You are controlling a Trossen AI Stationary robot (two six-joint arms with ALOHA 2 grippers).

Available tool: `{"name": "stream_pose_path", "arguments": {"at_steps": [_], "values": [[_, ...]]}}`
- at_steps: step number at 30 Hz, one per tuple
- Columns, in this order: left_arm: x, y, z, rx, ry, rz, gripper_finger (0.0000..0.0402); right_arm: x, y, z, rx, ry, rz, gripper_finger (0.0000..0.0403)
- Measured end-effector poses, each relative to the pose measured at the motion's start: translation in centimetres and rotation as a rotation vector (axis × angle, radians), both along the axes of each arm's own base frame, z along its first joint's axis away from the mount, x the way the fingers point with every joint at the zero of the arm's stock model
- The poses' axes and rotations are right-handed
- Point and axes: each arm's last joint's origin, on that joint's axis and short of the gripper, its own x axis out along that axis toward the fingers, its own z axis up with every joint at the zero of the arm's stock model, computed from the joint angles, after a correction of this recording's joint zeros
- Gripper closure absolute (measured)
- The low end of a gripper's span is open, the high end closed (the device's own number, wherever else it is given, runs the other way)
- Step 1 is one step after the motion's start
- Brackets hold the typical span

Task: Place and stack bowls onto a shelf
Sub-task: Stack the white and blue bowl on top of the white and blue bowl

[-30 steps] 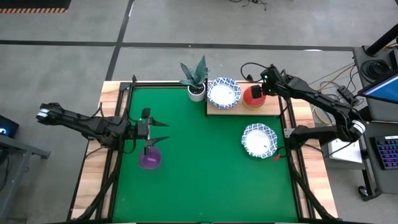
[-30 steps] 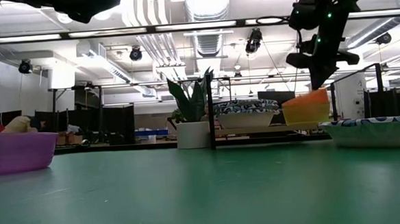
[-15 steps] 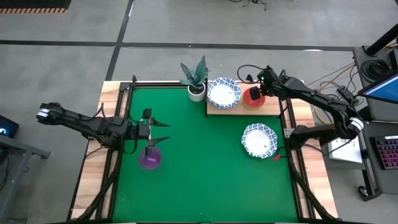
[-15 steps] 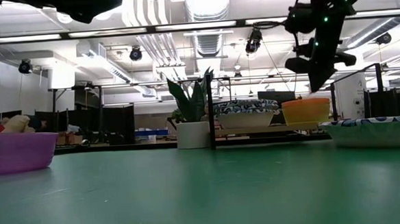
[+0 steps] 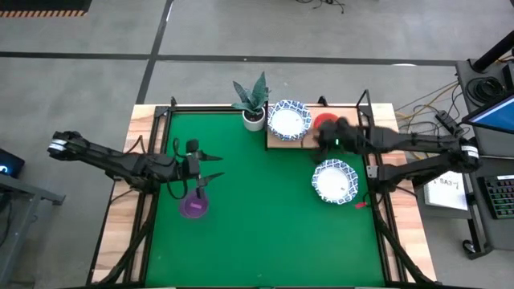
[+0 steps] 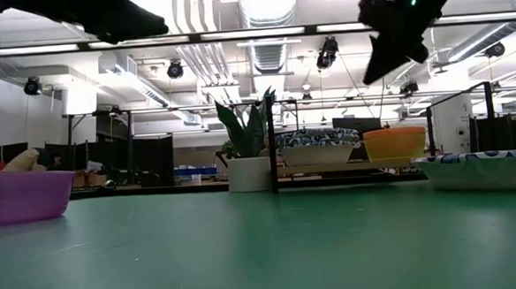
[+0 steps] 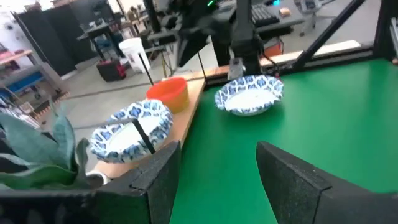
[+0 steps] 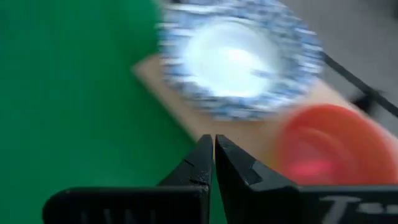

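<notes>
A red bowl [image 5: 325,121] and a white bowl with a blue rim [image 5: 289,119] stand side by side on the wooden shelf [image 5: 281,143] at the far right. A second blue-rimmed bowl [image 5: 334,181] rests on the green mat in front of the shelf. A purple bowl [image 5: 193,206] sits on the mat at the left. My right gripper [image 5: 320,138] is shut and hovers above the shelf's near edge, with nothing in it. My left gripper [image 5: 210,167] is open in the air just beyond the purple bowl.
A potted plant [image 5: 254,118] stands left of the shelf at the far edge. A black metal frame [image 5: 161,128] runs along the mat's sides. Open green mat [image 5: 265,209] lies between the purple bowl and the right-hand bowl.
The red bowl, tilted and raised a second ago, now stands level on the shelf. My right gripper has come away from it, going up and swinging fast toward the table's near edge and a little left, turning as it went.
</notes>
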Motion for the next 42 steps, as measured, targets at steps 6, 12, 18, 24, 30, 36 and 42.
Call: {"name": "stream_pose_path", "arguments": {"at_steps": [6,12,18,24,30,36,42], "values": [[1.0,-0.2,-1.4,-0.067,0.069,0.021,0.0208,1.5,4.9,-1.0,0.008,-0.102,0.218,0.0394],[0.9,-0.2,-3.1,-0.217,0.177,0.087,0.0208,1.5,8.4,-1.7,0.022,-0.131,0.373,0.0394],[0.6,-0.1,-3.9,-0.299,0.237,0.135,0.0208,1.6,9.9,-1.3,0.048,-0.207,0.423,0.0394],[0.6,-0.1,-3.8,-0.295,0.231,0.141,0.0208,1.9,10.0,-1.0,0.086,-0.265,0.400,0.0376],[0.6,-0.1,-3.8,-0.268,0.234,0.142,0.0208,2.3,10.1,-1.5,0.215,-0.295,0.305,0.0301],[0.8,-0.1,-3.4,-0.205,0.212,0.113,0.0208,2.9,10.6,-3.6,0.467,-0.141,0.131,0.0239],[1.1,-0.2,-2.5,-0.103,0.156,0.065,0.0208,3.6,10.9,-4.9,0.536,0.169,-0.124,0.0236]]}}
